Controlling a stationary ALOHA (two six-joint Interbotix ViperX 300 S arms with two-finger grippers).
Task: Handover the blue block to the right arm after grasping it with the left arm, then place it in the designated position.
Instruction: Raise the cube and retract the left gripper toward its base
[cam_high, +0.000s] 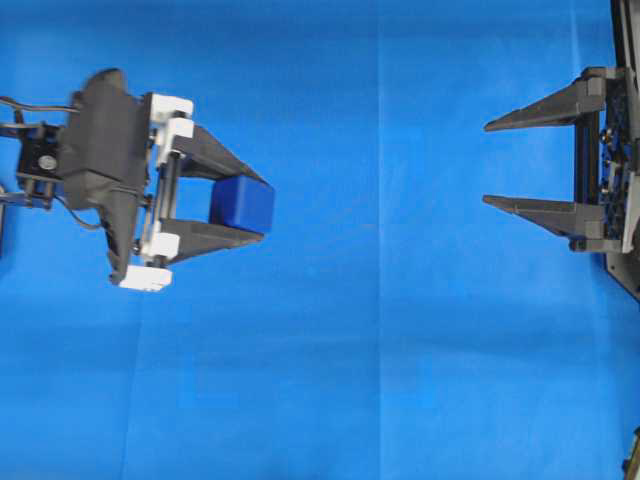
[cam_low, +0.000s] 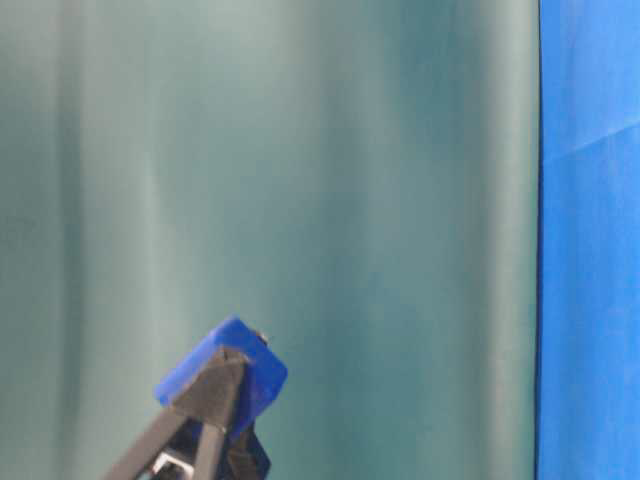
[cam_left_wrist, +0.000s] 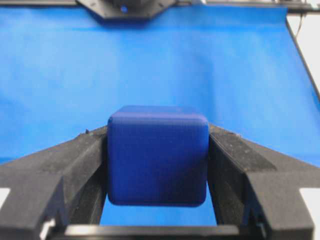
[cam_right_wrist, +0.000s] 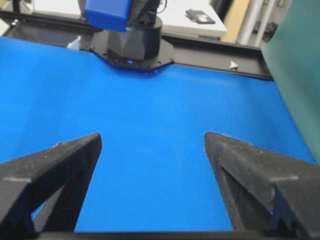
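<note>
The blue block (cam_high: 243, 204) is a small dark-blue cube held between the two black fingers of my left gripper (cam_high: 258, 208), which has white blocks on its frame. It is lifted above the blue cloth. In the left wrist view the block (cam_left_wrist: 157, 155) fills the gap between the jaws. The table-level view shows the block (cam_low: 222, 370) raised on the fingertips. My right gripper (cam_high: 488, 163) is wide open and empty at the right edge, far from the block. In the right wrist view its fingers spread over bare cloth, and the block (cam_right_wrist: 107, 14) shows far off at the top.
The blue cloth (cam_high: 380, 350) covers the table. The left arm's black base (cam_right_wrist: 132, 47) stands at the far edge in the right wrist view. A teal backdrop (cam_low: 300, 180) fills the table-level view.
</note>
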